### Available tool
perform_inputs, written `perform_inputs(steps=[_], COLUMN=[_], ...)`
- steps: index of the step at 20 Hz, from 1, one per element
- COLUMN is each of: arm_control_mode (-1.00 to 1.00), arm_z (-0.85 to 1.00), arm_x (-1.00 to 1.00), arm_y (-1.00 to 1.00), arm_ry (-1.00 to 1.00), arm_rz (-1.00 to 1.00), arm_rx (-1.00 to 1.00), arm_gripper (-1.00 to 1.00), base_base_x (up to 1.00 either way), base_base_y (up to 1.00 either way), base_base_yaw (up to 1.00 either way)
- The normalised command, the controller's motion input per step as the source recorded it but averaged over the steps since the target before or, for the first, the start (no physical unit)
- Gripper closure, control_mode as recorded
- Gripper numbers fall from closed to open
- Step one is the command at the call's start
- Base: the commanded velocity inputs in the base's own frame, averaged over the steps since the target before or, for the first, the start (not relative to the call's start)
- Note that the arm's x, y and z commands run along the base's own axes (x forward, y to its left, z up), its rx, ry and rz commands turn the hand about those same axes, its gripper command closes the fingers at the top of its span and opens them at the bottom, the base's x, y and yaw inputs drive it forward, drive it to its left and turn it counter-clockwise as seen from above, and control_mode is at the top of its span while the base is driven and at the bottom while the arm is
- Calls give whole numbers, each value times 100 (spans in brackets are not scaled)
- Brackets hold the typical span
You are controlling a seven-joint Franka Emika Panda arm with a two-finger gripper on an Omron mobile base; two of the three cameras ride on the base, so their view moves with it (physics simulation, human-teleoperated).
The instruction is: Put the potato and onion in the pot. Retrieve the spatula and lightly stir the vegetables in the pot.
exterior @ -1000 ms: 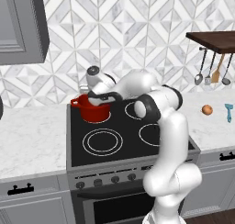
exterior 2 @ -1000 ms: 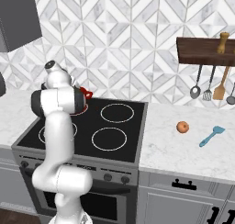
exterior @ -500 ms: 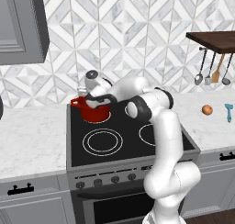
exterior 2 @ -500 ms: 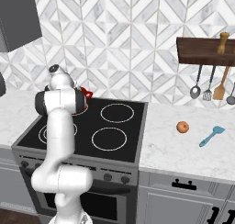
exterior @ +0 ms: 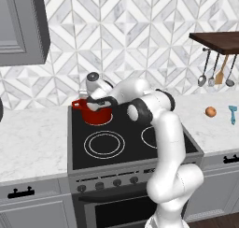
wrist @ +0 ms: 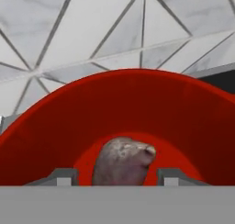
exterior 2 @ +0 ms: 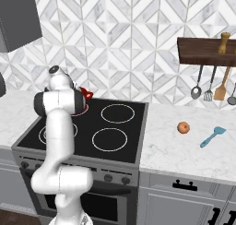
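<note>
The gripper (exterior: 97,105) hung over the red pot (exterior: 94,114), which stood on the back left burner of the stove (exterior: 126,143). In the hand view the potato (wrist: 123,161) lay inside the pot (wrist: 137,108), between the two fingertips (wrist: 62,176), and a gap showed on each side of it, so the fingers were released and grasped nothing. The onion (exterior 2: 183,127) rested on the marble counter (exterior 2: 184,150) right of the stove, and the teal spatula (exterior 2: 212,136) lay near it, further right
</note>
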Motion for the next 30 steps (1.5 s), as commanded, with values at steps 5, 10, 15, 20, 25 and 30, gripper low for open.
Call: perform_inputs(steps=[5, 10, 15, 20, 25, 30], arm_control_mode=[-100, -100, -100, -100, -100, -100], arm_z=[41, 67, 46, 6, 0, 0], arm_x=[-22, -73, -83, -67, -56, -49], arm_y=[-14, -46, -84, -100, -100, -100], arm_ry=[-3, -9, -1, 0, 0, 0], arm_rz=[0, 0, 0, -5, -7, -8], arm_rx=[6, 5, 2, 0, 0, 0], arm_gripper=[-100, -100, -100, -100, -100, -100], base_base_x=[0, 0, 0, 0, 0, 0], base_base_y=[0, 0, 0, 0, 0, 0], base_base_yaw=[0, 0, 0, 0, 0, 0])
